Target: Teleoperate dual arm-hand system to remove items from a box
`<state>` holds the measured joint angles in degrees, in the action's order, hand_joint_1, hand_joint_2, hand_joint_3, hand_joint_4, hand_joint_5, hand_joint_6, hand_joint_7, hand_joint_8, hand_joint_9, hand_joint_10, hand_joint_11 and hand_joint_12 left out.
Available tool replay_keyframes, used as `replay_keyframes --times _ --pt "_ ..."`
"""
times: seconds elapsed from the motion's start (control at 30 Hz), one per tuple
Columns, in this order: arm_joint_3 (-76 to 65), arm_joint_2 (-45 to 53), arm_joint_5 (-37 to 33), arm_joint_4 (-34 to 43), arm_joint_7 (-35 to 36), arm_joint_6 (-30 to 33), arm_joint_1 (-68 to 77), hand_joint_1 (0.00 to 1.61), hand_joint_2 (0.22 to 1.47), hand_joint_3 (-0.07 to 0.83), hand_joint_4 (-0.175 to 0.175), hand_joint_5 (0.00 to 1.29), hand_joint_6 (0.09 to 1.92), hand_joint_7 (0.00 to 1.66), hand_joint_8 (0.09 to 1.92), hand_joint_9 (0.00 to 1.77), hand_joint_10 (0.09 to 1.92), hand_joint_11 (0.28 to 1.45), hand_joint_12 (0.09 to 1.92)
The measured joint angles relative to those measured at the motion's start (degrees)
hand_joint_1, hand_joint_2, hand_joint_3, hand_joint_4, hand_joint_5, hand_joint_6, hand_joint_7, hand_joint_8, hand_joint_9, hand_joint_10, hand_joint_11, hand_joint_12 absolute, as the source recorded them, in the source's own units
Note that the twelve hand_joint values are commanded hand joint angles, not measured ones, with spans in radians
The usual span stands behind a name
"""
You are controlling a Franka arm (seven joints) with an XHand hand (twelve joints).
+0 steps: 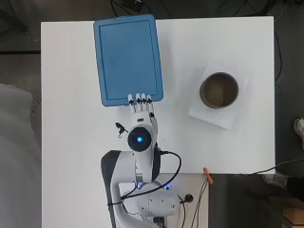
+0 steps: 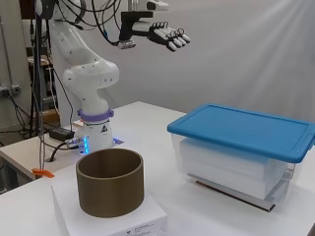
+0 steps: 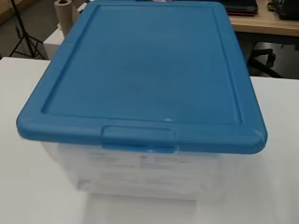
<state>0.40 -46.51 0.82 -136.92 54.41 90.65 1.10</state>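
My hand (image 2: 165,34) hangs high above the table (image 1: 76,95), fingers (image 1: 140,99) stretched out straight and together, holding nothing. They point at the near short end of the box (image 2: 236,169), which sits ahead of me with its blue lid (image 1: 127,57) on. The box's long axis runs away from my base, tipped slightly off square with the table's edges. Through the clear wall I make out white contents, nothing sharper. Well off to the side, a brown cylinder (image 1: 219,90) stands upright on a white block (image 2: 133,223).
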Motion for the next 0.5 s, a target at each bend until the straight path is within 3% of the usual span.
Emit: replay_keyframes --times 0.13,0.2,0.27,0.37,0.5 --pt "0.9 -3.5 1.3 -8.0 14.9 0.9 1.7 0.16 0.88 -0.009 -0.029 0.17 0.09 0.24 0.09 0.28 0.09 0.41 0.09" --pt "1.6 -4.2 1.9 -9.4 18.4 1.3 2.1 0.16 0.89 -0.003 -0.035 0.15 0.09 0.23 0.09 0.27 0.09 0.40 0.09" --pt "4.7 -3.8 5.2 -11.1 16.0 2.8 2.4 0.16 0.91 0.004 -0.043 0.14 0.09 0.21 0.09 0.27 0.09 0.40 0.09" --pt "8.9 -2.5 8.6 -15.0 7.7 8.5 2.4 0.16 0.91 0.004 -0.082 0.09 0.09 0.19 0.09 0.28 0.09 0.40 0.09" --pt "11.0 4.5 11.2 -16.0 -1.2 12.5 1.4 0.17 0.89 -0.005 -0.112 0.04 0.09 0.18 0.09 0.28 0.09 0.41 0.09"
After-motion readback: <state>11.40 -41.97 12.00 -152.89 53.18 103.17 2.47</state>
